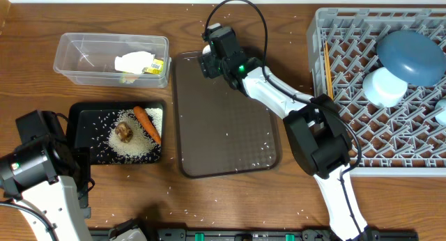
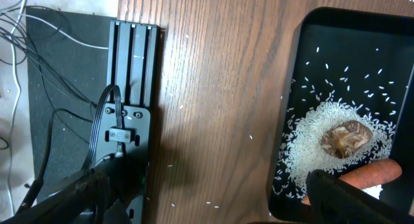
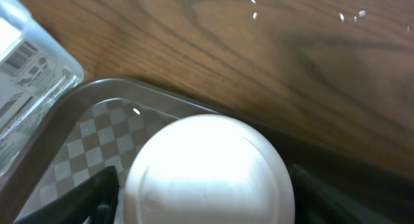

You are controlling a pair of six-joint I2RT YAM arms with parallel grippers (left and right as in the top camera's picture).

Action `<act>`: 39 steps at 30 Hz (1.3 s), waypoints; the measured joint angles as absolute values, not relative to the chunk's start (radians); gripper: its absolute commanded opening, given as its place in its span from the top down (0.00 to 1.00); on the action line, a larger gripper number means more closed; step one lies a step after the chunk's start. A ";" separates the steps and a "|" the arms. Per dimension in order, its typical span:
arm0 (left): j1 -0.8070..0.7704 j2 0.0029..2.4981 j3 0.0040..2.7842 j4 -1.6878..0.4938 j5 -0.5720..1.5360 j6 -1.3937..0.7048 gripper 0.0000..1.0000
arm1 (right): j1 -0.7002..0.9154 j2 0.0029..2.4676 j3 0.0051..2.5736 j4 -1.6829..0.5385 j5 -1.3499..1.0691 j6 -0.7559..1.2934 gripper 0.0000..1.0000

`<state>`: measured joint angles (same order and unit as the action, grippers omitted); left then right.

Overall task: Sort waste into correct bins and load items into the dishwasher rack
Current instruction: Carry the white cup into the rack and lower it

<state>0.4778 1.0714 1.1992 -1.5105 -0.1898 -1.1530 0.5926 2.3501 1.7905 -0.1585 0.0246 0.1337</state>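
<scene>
The white cup (image 3: pixel 207 169) stands in the far-left corner of the brown serving tray (image 1: pixel 223 129), just beside the clear container (image 1: pixel 83 53). It sits squarely between the fingers of the right gripper (image 1: pixel 210 60), one finger close by each flank. From where I look, I cannot tell whether they are pressing on it or only straddling it, so a firm hold is not certain. The cup is round, so it has no long axis to line up with. What matters is that it is centred in the gap with the wrist above it. The dishwasher rack (image 1: pixel 390 140) lies well apart at the table's right edge, so I judge this arm is the one to carry it. The left gripper (image 2: pixel 208 180) hangs wide open and empty near the front-left corner, beside the black tray (image 2: pixel 304 75).
</scene>
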 measured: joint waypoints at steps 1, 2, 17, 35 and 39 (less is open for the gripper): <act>0.478 1.071 1.199 -1.510 -0.190 -1.153 0.02 | 0.593 2.350 1.791 -0.157 0.025 0.135 0.41; 0.478 1.071 1.199 -1.510 -0.190 -1.153 0.02 | 0.593 2.350 1.791 -0.155 0.022 0.139 0.42; 0.478 1.071 1.199 -1.511 -0.190 -1.153 0.02 | 0.592 2.347 1.819 -0.217 0.023 0.142 0.57; 0.478 1.071 1.199 -1.511 -0.190 -1.153 0.02 | 0.538 1.862 1.828 -0.793 0.132 0.264 0.49; 0.478 1.071 1.199 -1.511 -0.189 -1.153 0.02 | 0.499 1.750 1.832 -0.960 0.188 0.332 0.49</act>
